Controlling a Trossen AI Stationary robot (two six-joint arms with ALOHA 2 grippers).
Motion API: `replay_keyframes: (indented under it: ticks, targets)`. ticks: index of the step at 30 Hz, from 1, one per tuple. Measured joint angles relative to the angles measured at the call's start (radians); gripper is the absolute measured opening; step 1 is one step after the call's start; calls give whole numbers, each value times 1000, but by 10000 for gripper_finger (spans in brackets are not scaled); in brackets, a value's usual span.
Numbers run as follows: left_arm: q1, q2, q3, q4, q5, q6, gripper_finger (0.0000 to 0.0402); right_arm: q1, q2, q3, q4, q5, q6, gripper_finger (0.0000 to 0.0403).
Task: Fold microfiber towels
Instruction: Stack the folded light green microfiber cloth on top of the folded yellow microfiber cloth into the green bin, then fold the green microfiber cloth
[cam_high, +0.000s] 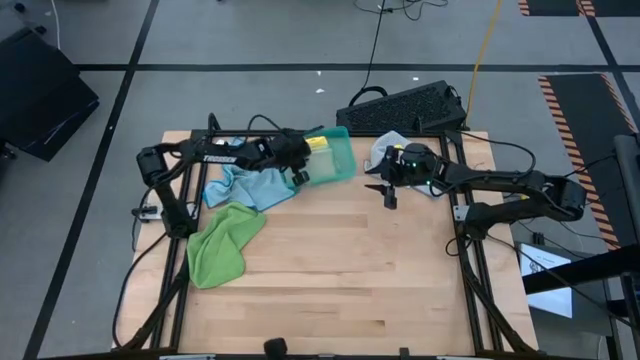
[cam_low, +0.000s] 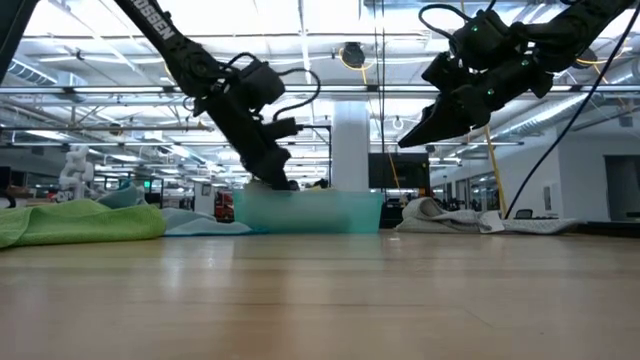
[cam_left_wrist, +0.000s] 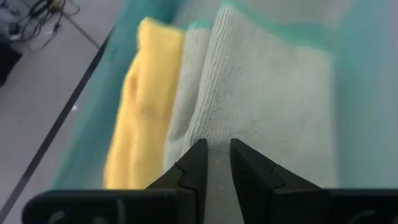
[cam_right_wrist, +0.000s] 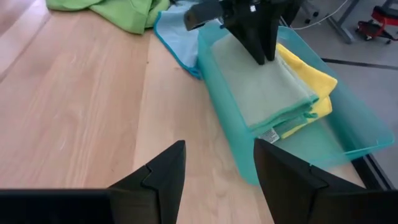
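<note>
Inside the teal tray (cam_high: 340, 165), left pincer (cam_right_wrist: 264, 56) presses nearly clenched onto the folded green towel (cam_right_wrist: 261, 87); right pincer (cam_high: 388, 196), released, hovers toward three o'clock.

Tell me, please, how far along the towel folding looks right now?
Done: a folded green towel and yellow towel sit in the teal tray. In hand: the left gripper is at that green towel; the right gripper hovers open. Left: loose green towel, light blue towel, grey towel.

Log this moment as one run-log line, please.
left gripper: in teal tray, on folded green towel beside yellow towel | right gripper: open, raised, empty | loose: blue towel, green towel
</note>
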Motion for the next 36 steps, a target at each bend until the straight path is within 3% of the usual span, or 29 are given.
replay_keyframes:
  ticks: [10,17,28,36]
  targets:
    - [60,89,5,34,78,-30,71,0,0,0,19,1,-12,180]
    - [28,57,-1,37,13,1,71,0,0,0,20,-2,3,180]
    - [-28,-179,-1,-76,-81,11,71,13,0,-4,-6,-5,35,180]
    - [-158,-342,-1,-328,-157,-138,72,93,-2,-67,1,-4,110,180]
